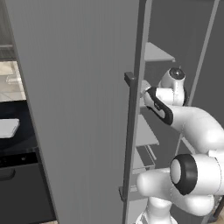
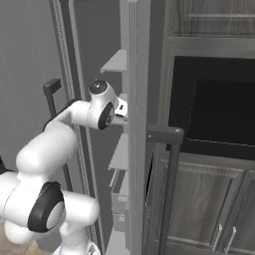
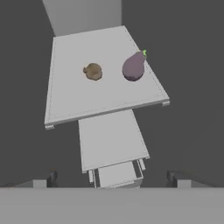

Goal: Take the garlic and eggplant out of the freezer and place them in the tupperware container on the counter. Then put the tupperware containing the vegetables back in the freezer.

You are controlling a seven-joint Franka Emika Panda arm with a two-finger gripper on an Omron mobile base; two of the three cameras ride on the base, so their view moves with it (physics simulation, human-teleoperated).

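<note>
The freezer (image 1: 78, 109) stands with its wide grey door swung open, and my arm reaches inside. In the hand view, the brownish garlic (image 3: 92, 71) and the purple eggplant (image 3: 133, 67) lie side by side on a pale shelf (image 3: 100, 96) below the hand. My gripper (image 3: 112, 178) hangs above them, open and holding nothing, its dark fingertips (image 3: 52, 178) wide apart. The white tupperware container (image 1: 8, 127) rests on the black counter (image 1: 19, 142) at the far left of the left base view.
The door's dark bar handle (image 1: 130, 131) runs beside my forearm. More pale shelves (image 3: 111, 140) and a drawer lie below the vegetables' shelf. Dark wood cabinets (image 2: 209, 204) and a black oven recess (image 2: 219, 107) stand right of the freezer.
</note>
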